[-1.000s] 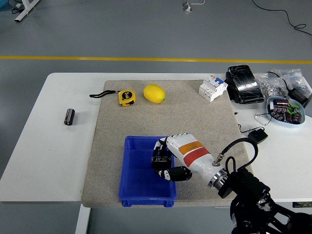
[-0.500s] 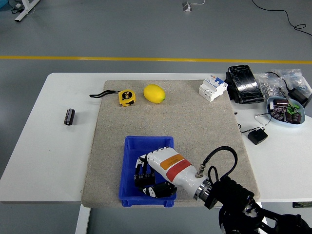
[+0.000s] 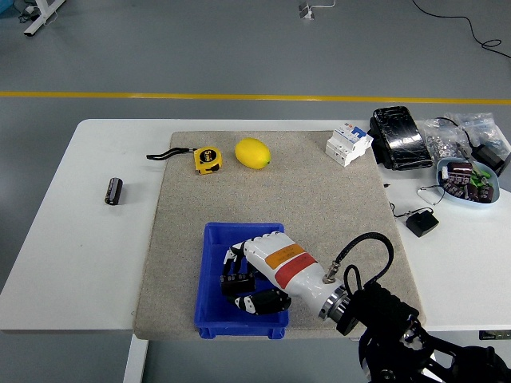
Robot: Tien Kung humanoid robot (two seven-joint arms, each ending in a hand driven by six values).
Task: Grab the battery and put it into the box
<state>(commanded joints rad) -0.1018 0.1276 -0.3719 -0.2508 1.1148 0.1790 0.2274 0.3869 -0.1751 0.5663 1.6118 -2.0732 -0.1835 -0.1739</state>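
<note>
White table (image 3: 72, 263), grey mat (image 3: 319, 199). Right hand (image 3: 251, 275) is hovering inside the blue box (image 3: 209, 275), lower centre, fingers curled, holding a small black object. Battery (image 3: 115, 191) is lying at centre left, well apart. Risk: battery unreached.

The right hand (image 3: 249, 278) reaches leftward from the lower right, fingers curled.

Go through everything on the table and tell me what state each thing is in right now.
right hand: inside the blue box, fingers curled; they hold a small black object
blue box: upright on the mat
battery: lying flat on bare table, left of the mat
tape measure: on the mat, strap trailing left
lemon: on the mat, untouched
</note>
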